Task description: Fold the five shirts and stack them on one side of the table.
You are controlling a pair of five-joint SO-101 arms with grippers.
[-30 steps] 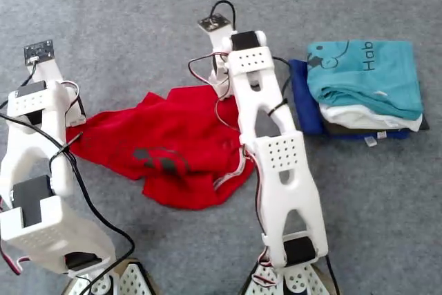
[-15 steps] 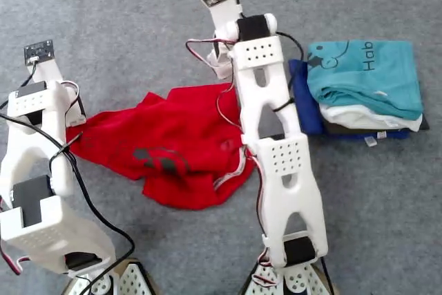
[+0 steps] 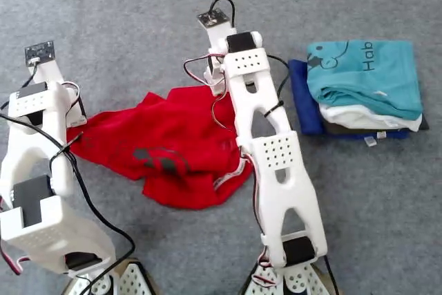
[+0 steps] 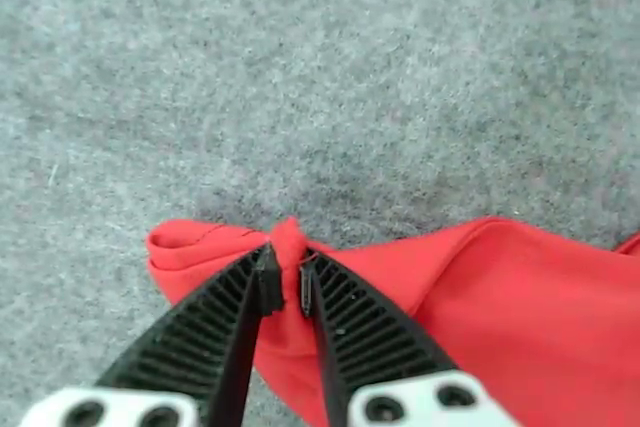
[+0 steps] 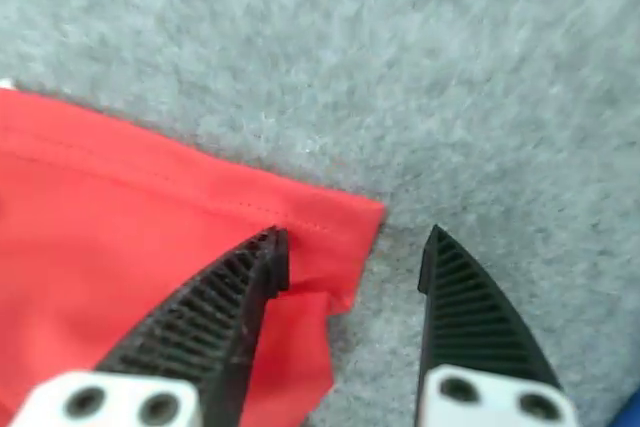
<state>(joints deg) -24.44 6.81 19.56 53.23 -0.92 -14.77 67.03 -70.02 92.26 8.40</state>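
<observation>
the grey table [image 3: 138, 25] ran across the whole high view. two white arms stood on it, the left arm [image 3: 34, 150] along the left edge of the frame and the right arm [image 3: 266, 122] up the middle.

one red shirt [image 3: 173, 143] lay unfolded and rumpled at the centre of the frame, between the arms. at the right of the frame sat one stack [image 3: 362, 112] of four folded shirts: a teal shirt [image 3: 366, 74] on top, a white shirt [image 3: 366, 119] under it, a thin dark layer that looked like a third, and a blue shirt [image 3: 304, 98] at the bottom. that made five shirts in all, so the last fold looked to be the step in hand.

the left claw [image 4: 286, 277] was clenched on a bunched corner of the red shirt. the right claw [image 5: 356, 242] was released, spread astride another corner, one finger above the cloth and the other above bare table.

the next move would likely call for the right claw to drop and pinch that corner cleanly through the hem, without slipping off its edge, before both arms lift together.
</observation>
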